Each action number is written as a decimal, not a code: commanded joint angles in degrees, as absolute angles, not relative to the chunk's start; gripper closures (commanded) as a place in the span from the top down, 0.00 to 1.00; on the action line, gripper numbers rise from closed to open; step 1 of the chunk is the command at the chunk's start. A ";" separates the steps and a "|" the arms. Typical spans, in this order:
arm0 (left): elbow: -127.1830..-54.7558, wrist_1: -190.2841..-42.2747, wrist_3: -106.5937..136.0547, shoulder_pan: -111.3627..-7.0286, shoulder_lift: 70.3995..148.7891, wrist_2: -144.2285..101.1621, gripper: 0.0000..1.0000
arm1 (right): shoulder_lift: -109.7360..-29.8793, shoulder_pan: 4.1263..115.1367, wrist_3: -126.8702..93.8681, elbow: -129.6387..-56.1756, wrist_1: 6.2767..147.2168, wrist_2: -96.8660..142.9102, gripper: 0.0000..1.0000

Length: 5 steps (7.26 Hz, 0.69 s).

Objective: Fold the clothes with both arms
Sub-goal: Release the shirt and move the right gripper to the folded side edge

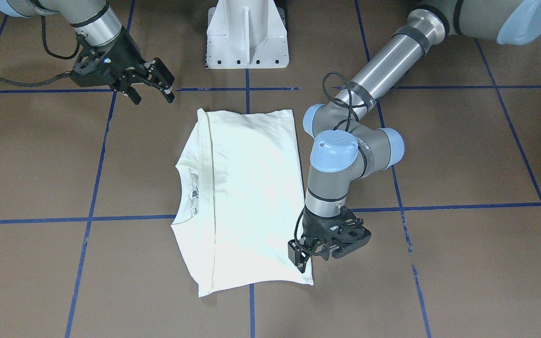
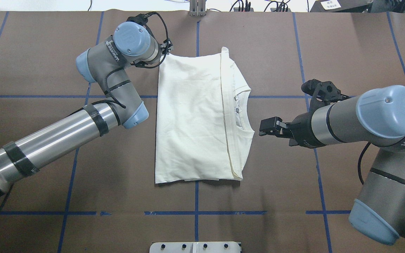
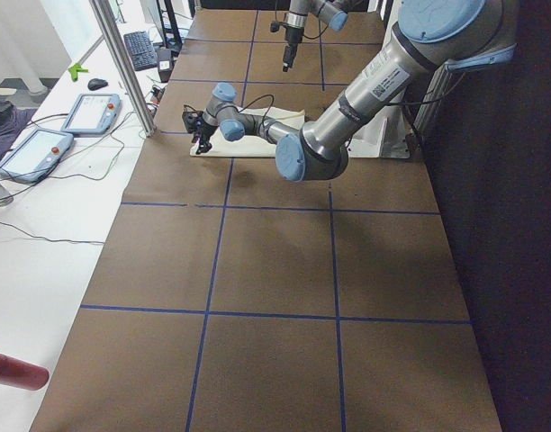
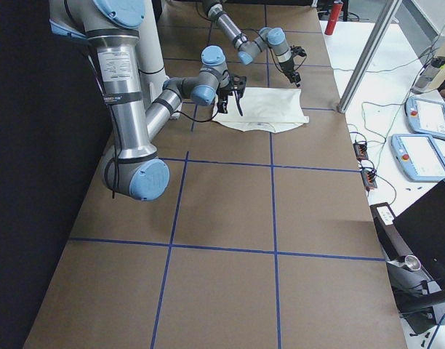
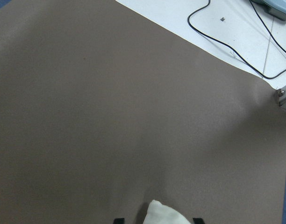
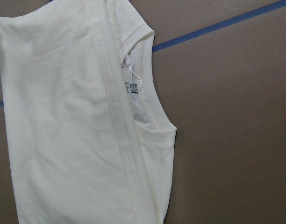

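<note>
Midway through folding, a cream-white long-sleeved T-shirt [image 2: 195, 119] lies plain side up at the desk [image 2: 280, 42] centre, folded into a tall rectangle, its neckline facing the right hand [image 2: 268, 128]. That hand hovers near the collar, spread wide and empty. The left hand [image 1: 309, 257] hovers open over the shirt's far corner. Judging by this, a crosswise fold comes next.

Folded T-shirt [image 2: 195, 116] on brown table [image 2: 276, 196]

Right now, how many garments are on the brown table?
1: a cream-white folded T-shirt lies flat at the table's centre between the arms, collar toward the right gripper. The left gripper sits at its far corner.
</note>
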<state>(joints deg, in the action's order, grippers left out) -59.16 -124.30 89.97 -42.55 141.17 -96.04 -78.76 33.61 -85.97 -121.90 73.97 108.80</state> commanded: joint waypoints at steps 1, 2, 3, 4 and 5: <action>-77.42 -112.91 86.86 -42.89 133.37 -100.98 1.00 | -75.96 32.61 -85.69 -118.23 75.57 108.63 1.00; -87.18 -108.68 85.01 -42.80 128.11 -103.16 1.00 | -72.02 30.43 -82.73 -116.56 81.15 106.46 1.00; -96.58 -105.85 84.82 -42.80 122.92 -106.14 1.00 | -67.89 27.36 -79.22 -115.15 87.39 102.78 1.00; -103.99 -103.21 84.81 -42.63 119.04 -107.48 1.00 | -64.72 26.55 -78.06 -111.92 90.41 102.40 1.00; -110.15 -99.70 84.03 -42.28 116.22 -107.49 1.00 | -63.03 26.20 -74.74 -108.23 91.05 102.39 1.00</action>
<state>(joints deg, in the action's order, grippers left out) -101.78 -103.69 84.73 -42.60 120.31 -106.67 -65.83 27.11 -78.00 -112.15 88.79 102.98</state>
